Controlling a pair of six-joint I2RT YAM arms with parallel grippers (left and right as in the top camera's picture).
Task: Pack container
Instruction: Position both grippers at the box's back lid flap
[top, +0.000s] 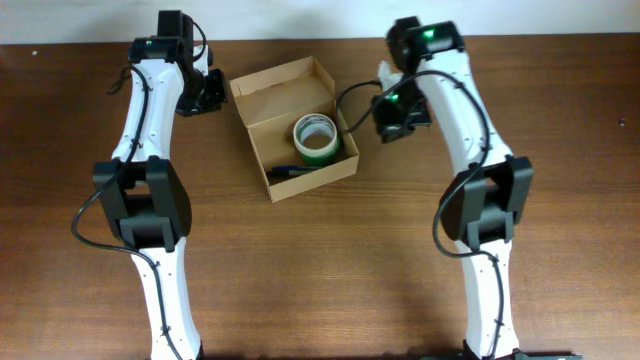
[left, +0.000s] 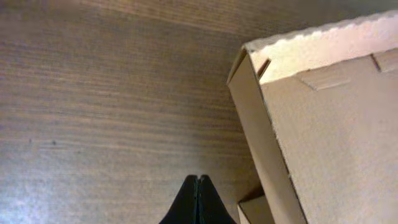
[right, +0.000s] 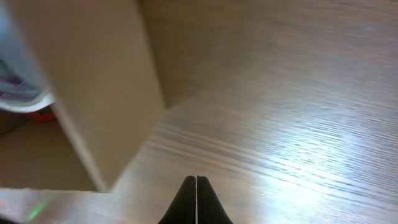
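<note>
The container (top: 262, 100) stands open on the worktop (top: 330, 260), a tape roll (top: 315, 138) inside. Both jaws are pressed closed, empty, 1 either side. Closing the flap looks next.

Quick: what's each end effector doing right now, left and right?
Left end effector: closed, holding nothing, beside the container.
Right end effector: closed, holding nothing.

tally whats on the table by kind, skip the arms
cardboard box: 1
green tape roll: 1
dark blue pen-like item: 1
total: 3
</note>
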